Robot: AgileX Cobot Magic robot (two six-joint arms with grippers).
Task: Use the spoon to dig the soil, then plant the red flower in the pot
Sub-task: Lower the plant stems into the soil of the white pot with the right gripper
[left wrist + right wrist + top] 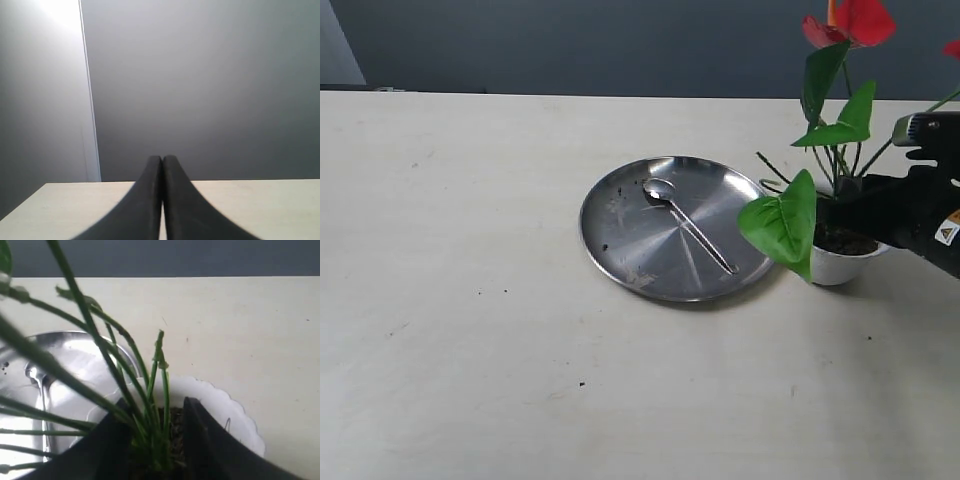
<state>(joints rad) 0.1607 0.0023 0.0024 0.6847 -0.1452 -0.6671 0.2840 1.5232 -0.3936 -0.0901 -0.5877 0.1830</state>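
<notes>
At the three o'clock edge of the pale table (470, 330), the small white scallop-rimmed pot (840, 266) holds dark crumbly soil (847, 241), with the artificial red flower (850, 25) standing upright in it, green leaves spreading. The right gripper (156, 437) has its black fingers part open around the bunched green stems just above the soil. The slim silver spoon (686, 222) lies on the round steel plate (620, 250), bowl toward eleven o'clock. The left gripper (162, 200) hangs with fingers pressed together, holding nothing. Planting looks nearly done; next, I judge, the right fingers should gently lift clear without tipping the stalk.
</notes>
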